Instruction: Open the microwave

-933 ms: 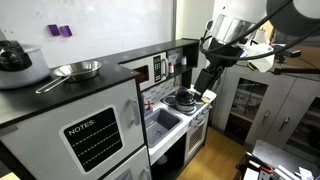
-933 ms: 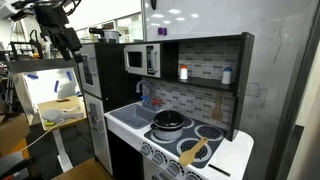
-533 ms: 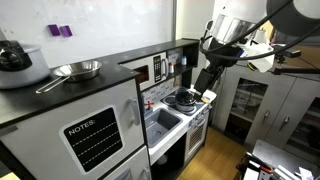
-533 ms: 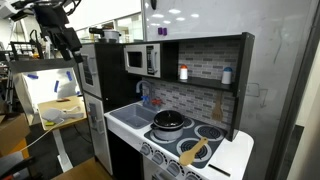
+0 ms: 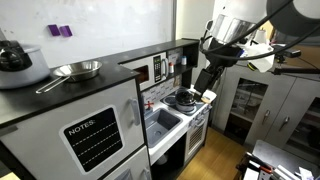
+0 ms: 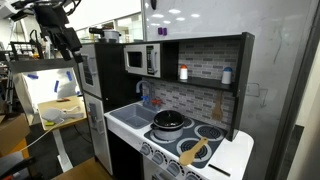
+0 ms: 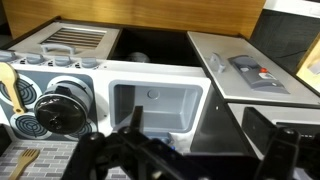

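The microwave (image 5: 148, 71) is set in the upper shelf of the toy kitchen, with a white-framed door, a dark window and a dark control strip. Its door is shut in both exterior views; it also shows face-on in an exterior view (image 6: 141, 60). My gripper (image 5: 204, 84) hangs in the air in front of the kitchen, well apart from the microwave; it also appears in an exterior view (image 6: 70, 50). In the wrist view its fingers (image 7: 198, 140) are spread wide with nothing between them, above the sink. I cannot make out the microwave in the wrist view.
A black pot (image 6: 169, 121) and a wooden spatula (image 6: 193, 152) sit on the toy stove, beside the grey sink (image 7: 156, 106). A pan (image 5: 78, 70) and a pot (image 5: 17, 58) stand on top of the tall unit with the NOTES board (image 5: 92, 138). Cabinets (image 5: 262, 105) stand behind the arm.
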